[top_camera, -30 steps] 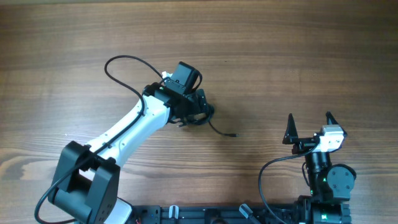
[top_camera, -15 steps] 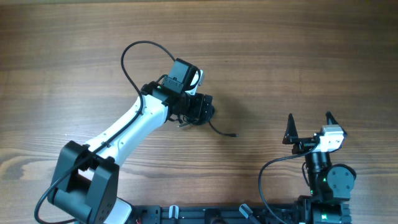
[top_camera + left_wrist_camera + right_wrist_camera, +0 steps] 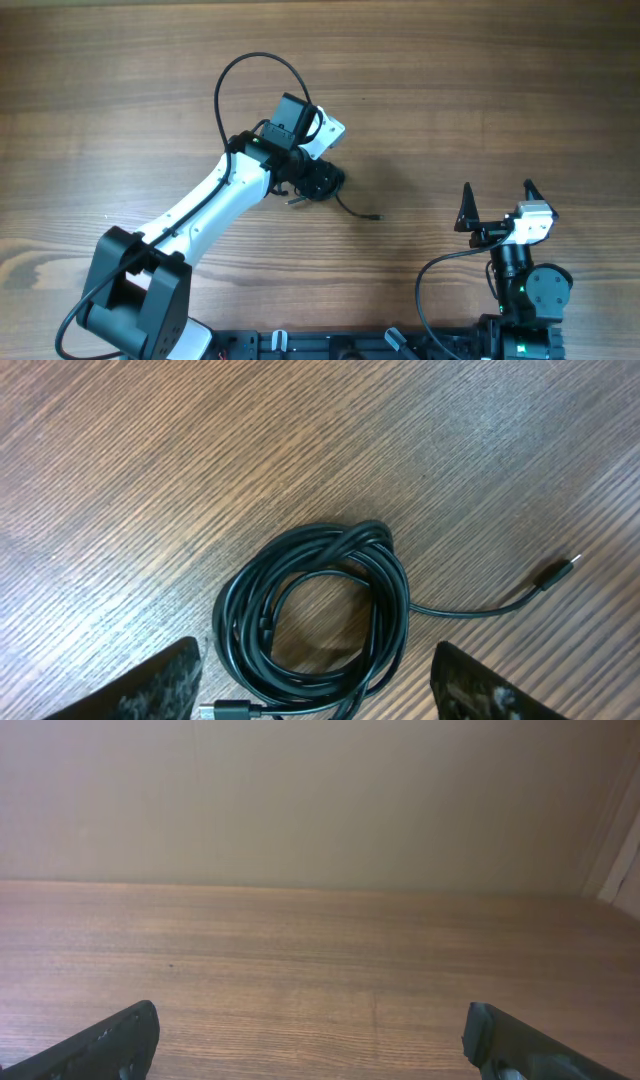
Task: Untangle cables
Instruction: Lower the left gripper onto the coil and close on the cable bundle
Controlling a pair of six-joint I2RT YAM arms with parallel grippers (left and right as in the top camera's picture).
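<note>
The cables (image 3: 315, 615) are one thin black bundle wound in a loose coil on the wooden table. One tail runs right to a small silvery plug (image 3: 560, 575). Another plug (image 3: 225, 712) lies at the coil's lower left. My left gripper (image 3: 320, 700) is open above the coil, with its fingers (image 3: 160, 685) straddling it and apart from it. In the overhead view the left gripper (image 3: 322, 182) covers most of the coil, and only its edge, the tail (image 3: 350, 210) and the other plug show. My right gripper (image 3: 497, 205) is open and empty, far to the right.
The left arm's own thicker black cable (image 3: 250, 62) arches in a loop over the table behind the wrist. The right wrist view shows only bare wood (image 3: 320, 960) and a beige wall. The arm bases stand at the front edge.
The left wrist has turned over the coil, and its thick cable loop has swung right and farther back. The coil and the right arm have not moved.
</note>
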